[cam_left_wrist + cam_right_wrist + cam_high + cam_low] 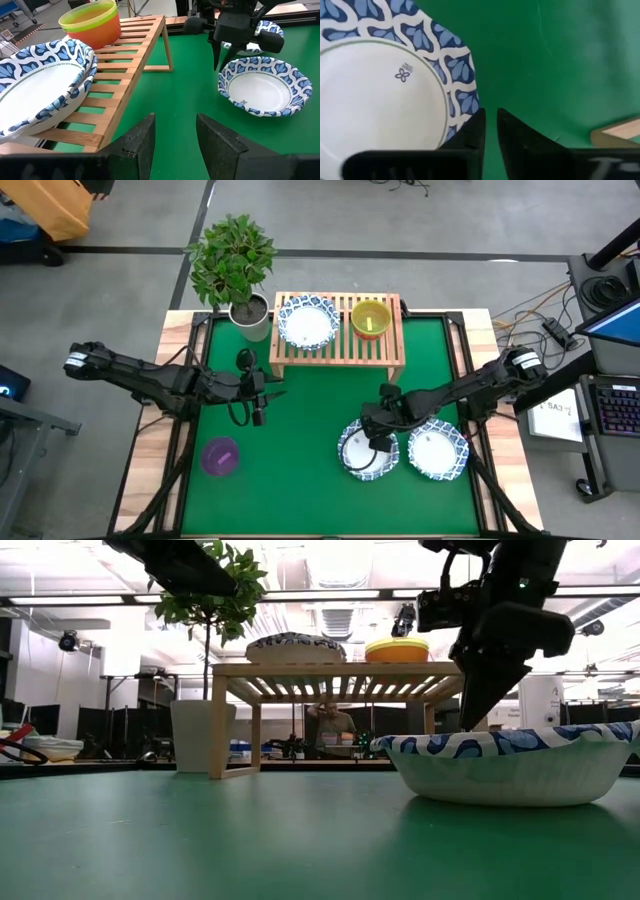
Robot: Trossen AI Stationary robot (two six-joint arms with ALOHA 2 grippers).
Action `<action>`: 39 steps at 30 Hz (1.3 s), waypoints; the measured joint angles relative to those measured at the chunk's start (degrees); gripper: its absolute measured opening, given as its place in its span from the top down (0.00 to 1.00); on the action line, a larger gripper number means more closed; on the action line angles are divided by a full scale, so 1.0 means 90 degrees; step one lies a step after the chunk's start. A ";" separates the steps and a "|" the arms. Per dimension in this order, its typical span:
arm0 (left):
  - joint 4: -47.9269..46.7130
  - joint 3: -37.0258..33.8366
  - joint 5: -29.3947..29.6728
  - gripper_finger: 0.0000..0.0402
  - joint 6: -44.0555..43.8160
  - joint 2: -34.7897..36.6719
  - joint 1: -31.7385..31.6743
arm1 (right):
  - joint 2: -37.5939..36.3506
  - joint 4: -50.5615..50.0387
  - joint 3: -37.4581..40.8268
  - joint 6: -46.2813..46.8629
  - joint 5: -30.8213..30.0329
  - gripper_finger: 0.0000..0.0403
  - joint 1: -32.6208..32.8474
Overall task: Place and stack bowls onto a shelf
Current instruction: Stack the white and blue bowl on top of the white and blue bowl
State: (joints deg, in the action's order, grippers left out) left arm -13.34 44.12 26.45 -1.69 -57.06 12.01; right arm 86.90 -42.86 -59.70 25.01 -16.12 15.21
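The light-wood shelf stands at the mat's far side. On it sit a white blue-rimmed bowl, which shows a double rim in the left wrist view, and a yellow-green bowl whose lower wall is orange-red. Two more white bowls rest on the mat near the right. A purple bowl lies near the left. My right gripper, open by a narrow gap, points down at the far rim of the nearer-left white bowl. My left gripper is open above the mat, left of the shelf's front. My right gripper comes from above, pointing down, at the white bowl's far rim. Green mat shows in the gap between its fingers. Whether a finger touches the rim I cannot tell. The bowl sits flat on the mat.
A white pot with a leafy plant stands at the shelf's left end. The shelf's middle slats are bare between the two bowls. Bare mat lies between the two arms. A person sits in the room beyond the shelf.
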 joint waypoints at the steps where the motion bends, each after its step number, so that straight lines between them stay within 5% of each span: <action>1: 0.0003 0.0000 0.0001 0.69 0.0002 0.0000 0.0000 | 0.0001 0.0000 -0.0001 0.0127 0.0066 0.88 -0.0033; 9: 0.0004 0.0000 0.0001 0.69 0.0011 0.0000 0.0000 | 0.0011 0.0039 0.0063 0.0409 0.0641 0.60 -0.0207; 15: 0.0005 0.0000 0.0004 0.69 0.0092 0.0000 0.0000 | 0.0033 0.0484 0.0458 0.0402 0.0642 0.55 -0.0213; 19: 0.0007 0.0000 0.0004 0.69 0.0107 0.0000 0.0000 | 0.0033 0.0864 0.0632 0.0416 0.0677 0.62 -0.0212; 25: 0.0008 0.0000 0.0004 0.69 0.0129 0.0000 0.0000 | 0.0018 0.0897 0.0571 0.0421 0.0898 0.93 -0.0219; 39: -0.0004 0.0000 0.0015 0.69 0.0236 0.0000 0.0000 | -0.0023 0.0603 -0.1446 -0.0696 0.1464 0.98 -0.0337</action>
State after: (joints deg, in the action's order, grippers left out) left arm -13.38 44.12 26.58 0.43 -57.06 12.01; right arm 86.70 -37.43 -72.72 18.74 -2.94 12.17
